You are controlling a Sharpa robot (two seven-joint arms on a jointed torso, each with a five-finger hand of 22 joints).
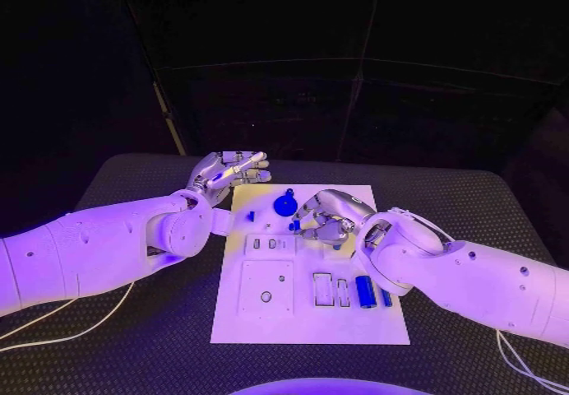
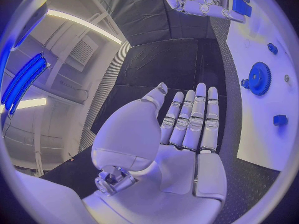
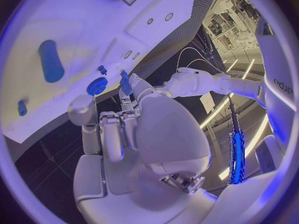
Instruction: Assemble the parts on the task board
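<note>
Right hand (image 1: 326, 219) pinching small blue part (image 3: 125, 82) (over task board (image 1: 308, 329)), left hand (image 1: 228, 174) spread.

Black table (image 1: 142, 346); dark panelled wall (image 1: 356, 82) behind; ceiling light strips (image 2: 81, 25), seemingly.

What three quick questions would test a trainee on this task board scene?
1. True or false: the left hand holds a blue part.
2. Where on the task board does the blue gear lie? A, its far end; B, its near end; C, off the board on the table.
3. Which hand pinches the small blue part?
Key: 1 false, its palm is bare; 2 A; 3 the right hand.
</note>
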